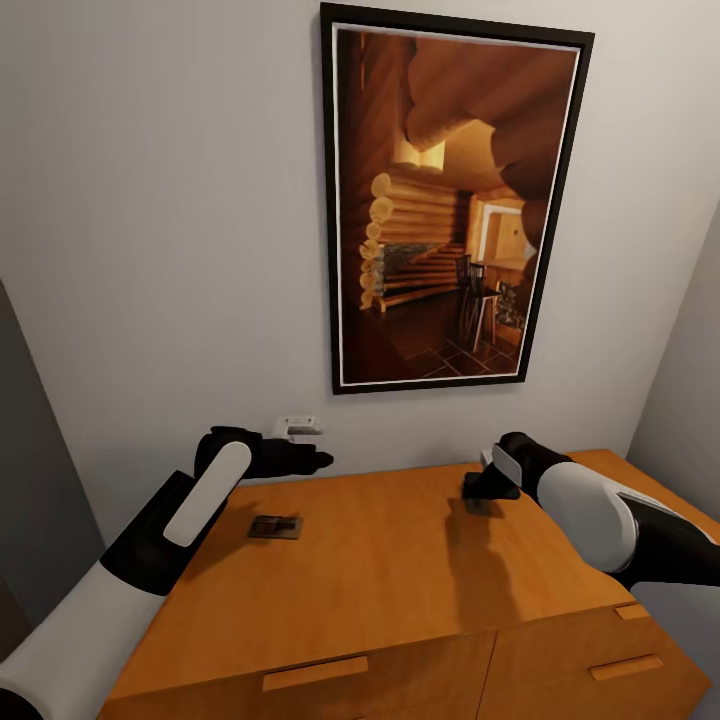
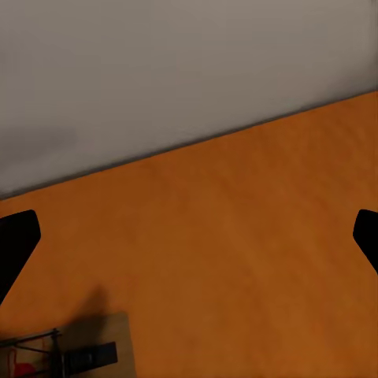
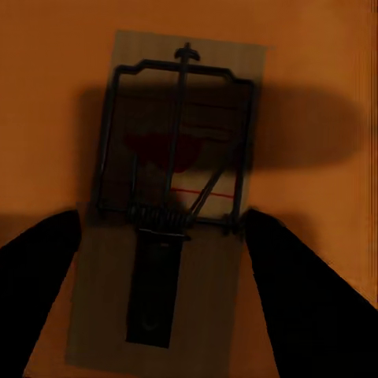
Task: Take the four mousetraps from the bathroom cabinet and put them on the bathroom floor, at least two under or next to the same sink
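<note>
Two mousetraps lie on top of the orange-brown cabinet [image 1: 400, 560]. One mousetrap [image 1: 275, 527] lies at the left, under and just in front of my left arm. In the left wrist view this trap [image 2: 71, 353] is partly cut off by the picture's edge. My left gripper [image 1: 315, 460] [image 2: 189, 236] hovers open over the cabinet's rear edge near the wall, nothing between its fingers. My right gripper [image 1: 482, 492] [image 3: 161, 228] points down, open, over the second mousetrap [image 1: 478, 507] [image 3: 165, 197]. One finger stands on each long side of the board, which lies flat on the wood.
A large dark-framed picture [image 1: 450, 200] hangs on the wall above the cabinet. A white wrist camera mount sits just behind my left gripper. Drawer handles [image 1: 315, 672] [image 1: 627, 667] run along the cabinet front. A grey side wall [image 1: 690, 380] closes off the right.
</note>
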You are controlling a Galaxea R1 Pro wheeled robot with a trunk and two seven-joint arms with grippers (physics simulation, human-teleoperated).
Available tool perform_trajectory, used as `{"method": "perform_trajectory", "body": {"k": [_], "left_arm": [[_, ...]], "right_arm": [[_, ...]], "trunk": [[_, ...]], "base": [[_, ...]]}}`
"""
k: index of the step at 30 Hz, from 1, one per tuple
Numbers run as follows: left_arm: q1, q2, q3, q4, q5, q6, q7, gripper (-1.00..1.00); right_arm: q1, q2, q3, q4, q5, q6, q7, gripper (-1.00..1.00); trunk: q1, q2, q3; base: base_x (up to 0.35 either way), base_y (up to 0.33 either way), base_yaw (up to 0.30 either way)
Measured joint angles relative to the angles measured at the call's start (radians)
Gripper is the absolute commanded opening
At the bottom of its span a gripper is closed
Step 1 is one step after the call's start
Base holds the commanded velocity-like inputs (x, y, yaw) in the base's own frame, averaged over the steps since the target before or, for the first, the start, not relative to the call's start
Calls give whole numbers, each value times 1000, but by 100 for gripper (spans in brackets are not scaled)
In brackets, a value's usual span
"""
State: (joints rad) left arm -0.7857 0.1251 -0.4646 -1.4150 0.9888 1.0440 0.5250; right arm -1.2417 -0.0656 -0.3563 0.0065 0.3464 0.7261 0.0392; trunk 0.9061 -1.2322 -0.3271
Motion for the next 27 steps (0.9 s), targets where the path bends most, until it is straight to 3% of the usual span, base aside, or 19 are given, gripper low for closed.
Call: {"method": "perform_trajectory", "body": {"k": [10, 14, 21, 27], "left_arm": [[0, -1, 0, 1, -1, 0, 1, 100], [0, -1, 0, 1, -2, 0, 1, 100], [0, 0, -1, 2, -2, 0, 1, 100], [0, -1, -1, 2, -2, 0, 1, 100]], "right_arm": [[0, -10, -2, -13, 8, 14, 4, -100], [0, -11, -4, -54, 8, 54, 8, -100], [0, -9, 1, -296, 7, 251, 10, -100], [0, -9, 2, -433, 4, 318, 10, -100]], "trunk": [[0, 0, 0], [0, 0, 0], [0, 0, 0], [0, 0, 0]], "base": [[0, 0, 0], [0, 0, 0], [0, 0, 0], [0, 0, 0]]}}
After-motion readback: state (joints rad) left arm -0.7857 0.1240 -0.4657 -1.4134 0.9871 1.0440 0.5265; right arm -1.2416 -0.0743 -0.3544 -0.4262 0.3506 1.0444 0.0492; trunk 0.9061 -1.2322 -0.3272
